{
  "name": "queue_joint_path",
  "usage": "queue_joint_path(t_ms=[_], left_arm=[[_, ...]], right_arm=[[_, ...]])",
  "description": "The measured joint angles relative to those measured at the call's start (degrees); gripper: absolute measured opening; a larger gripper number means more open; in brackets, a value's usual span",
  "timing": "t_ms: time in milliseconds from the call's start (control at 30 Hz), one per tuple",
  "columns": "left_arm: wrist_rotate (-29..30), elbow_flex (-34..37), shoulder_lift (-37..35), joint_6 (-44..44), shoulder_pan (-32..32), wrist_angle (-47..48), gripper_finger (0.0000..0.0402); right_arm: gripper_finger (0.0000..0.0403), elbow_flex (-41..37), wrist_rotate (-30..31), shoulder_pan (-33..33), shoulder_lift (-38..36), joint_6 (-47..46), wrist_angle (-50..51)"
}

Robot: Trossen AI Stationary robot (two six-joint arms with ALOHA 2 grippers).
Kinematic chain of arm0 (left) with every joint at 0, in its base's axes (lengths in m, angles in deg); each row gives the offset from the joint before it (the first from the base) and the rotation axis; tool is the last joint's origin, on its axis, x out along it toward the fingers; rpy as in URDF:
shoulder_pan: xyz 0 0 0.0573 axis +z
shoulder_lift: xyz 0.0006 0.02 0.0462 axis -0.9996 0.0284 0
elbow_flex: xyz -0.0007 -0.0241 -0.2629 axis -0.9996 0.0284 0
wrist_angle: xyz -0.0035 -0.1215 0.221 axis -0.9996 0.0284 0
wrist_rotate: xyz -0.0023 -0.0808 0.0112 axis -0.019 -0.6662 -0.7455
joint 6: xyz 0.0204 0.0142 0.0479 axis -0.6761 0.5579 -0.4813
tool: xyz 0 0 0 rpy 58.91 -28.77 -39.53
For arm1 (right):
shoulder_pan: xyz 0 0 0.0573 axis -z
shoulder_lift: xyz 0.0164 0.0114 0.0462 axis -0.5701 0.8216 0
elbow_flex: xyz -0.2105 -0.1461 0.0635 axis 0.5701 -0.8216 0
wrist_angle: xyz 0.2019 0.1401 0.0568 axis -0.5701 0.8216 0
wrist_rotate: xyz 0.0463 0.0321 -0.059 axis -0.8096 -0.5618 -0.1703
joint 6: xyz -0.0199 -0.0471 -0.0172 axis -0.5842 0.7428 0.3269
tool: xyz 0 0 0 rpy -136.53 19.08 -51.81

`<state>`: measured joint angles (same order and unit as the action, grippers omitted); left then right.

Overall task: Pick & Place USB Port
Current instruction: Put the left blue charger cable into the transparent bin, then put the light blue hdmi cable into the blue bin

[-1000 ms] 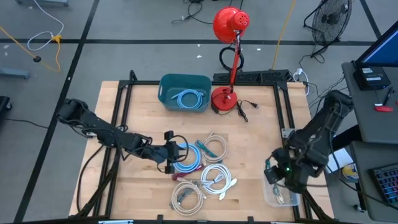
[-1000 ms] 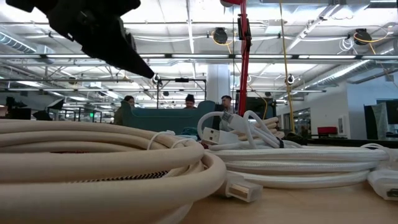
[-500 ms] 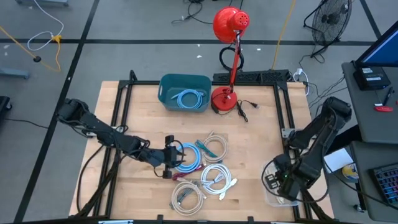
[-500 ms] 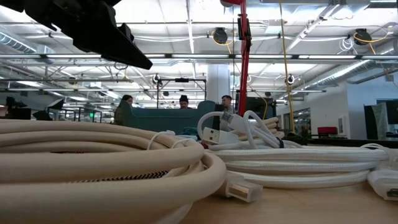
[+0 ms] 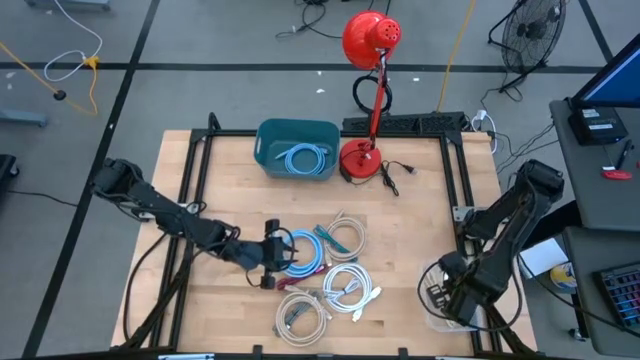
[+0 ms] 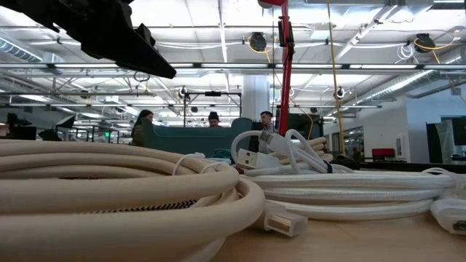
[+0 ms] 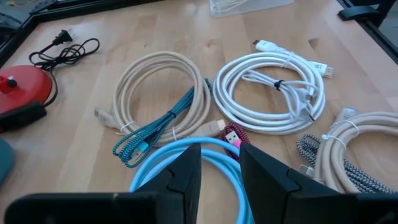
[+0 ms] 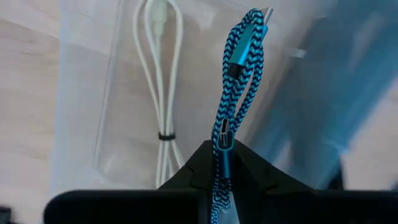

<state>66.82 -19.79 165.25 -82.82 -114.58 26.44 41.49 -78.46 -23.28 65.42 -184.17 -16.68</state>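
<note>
USB cable (image 8: 239,74), a blue-and-black braided one, hangs pinched in the closed right tool (image 8: 222,163) above a clear bin (image 8: 87,112) holding one white cable (image 8: 163,81). It looks light and floppy, best gripped mid-bundle. Left tool (image 7: 221,171), half open and empty, hovers over a light-blue coil (image 7: 221,163) on the bench (image 7: 155,31).

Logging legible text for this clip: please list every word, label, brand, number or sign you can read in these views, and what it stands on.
No readable text in any view.
Braided blue cable held in the right gripper: no marking visible.
White cable coil, light blue cable at the left gripper, red lamp, teal bin: no labels visible.
Screen at the table's right: too small to read.
</note>
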Motion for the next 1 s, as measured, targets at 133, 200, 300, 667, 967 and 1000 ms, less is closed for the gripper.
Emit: queue_joint_path(t_ms=[133,200,300,667,967,1000], left_arm=[[1.42,0.0,0.0,-0.02,-0.71,0.0,0.0115],[1.52,0.0,0.0,-0.04,-0.88,0.01,0.0115],[2.23,0.0,0.0,-0.04,-0.92,0.02,0.0115],[2.55,0.0,0.0,-0.17,-0.92,0.02,0.0115],[2.57,0.0,0.0,-0.39,-0.88,-0.2,0.0115],[2.57,0.0,0.0,-0.44,-0.88,-0.46,0.0115]], right_arm=[[0.0024,-3.86,0.22,0.04,0.0,0.42,-6.73],[0.0024,-5.18,0.19,0.02,0.0,0.46,-8.17],[0.0025,-5.84,-0.55,0.02,-0.02,0.77,-8.26],[0.0083,-5.99,-2.68,0.11,-0.02,1.96,-9.25],[0.0113,-5.83,1.39,0.43,-1.03,3.6,-9.26],[0.0113,-5.6,2.88,0.49,-1.58,4.2,-9.31]])
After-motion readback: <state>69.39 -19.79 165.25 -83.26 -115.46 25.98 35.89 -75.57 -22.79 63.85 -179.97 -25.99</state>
